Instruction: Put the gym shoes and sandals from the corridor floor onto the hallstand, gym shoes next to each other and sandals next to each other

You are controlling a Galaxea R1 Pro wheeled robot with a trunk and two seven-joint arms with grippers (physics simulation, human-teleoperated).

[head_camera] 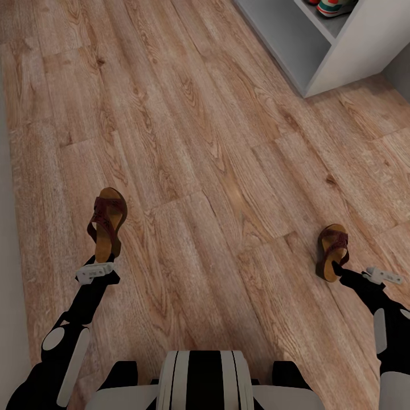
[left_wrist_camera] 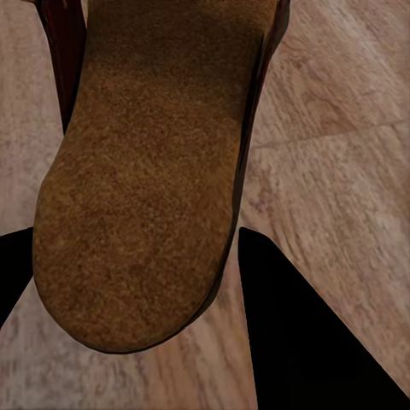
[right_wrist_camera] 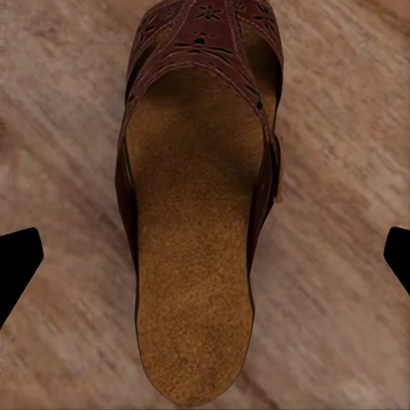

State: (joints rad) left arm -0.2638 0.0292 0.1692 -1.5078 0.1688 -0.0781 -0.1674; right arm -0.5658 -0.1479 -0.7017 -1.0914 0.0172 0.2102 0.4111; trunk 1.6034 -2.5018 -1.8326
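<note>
your left gripper [head_camera: 102, 263] sits at the heel of the left sandal [head_camera: 106, 223] at lower left, fingers [left_wrist_camera: 290, 333] clamped on either side. your right gripper [head_camera: 336, 272] is wide open behind the right sandal [head_camera: 332, 250] at lower right. a gym shoe [head_camera: 336, 7] rests in the hallstand [head_camera: 341, 57], upper right.

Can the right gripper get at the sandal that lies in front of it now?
Probably yes. The right gripper sits just behind the heel of that sandal, and in the right wrist view its fingers stand wide on either side of it, with bare floor around and nothing between.
</note>
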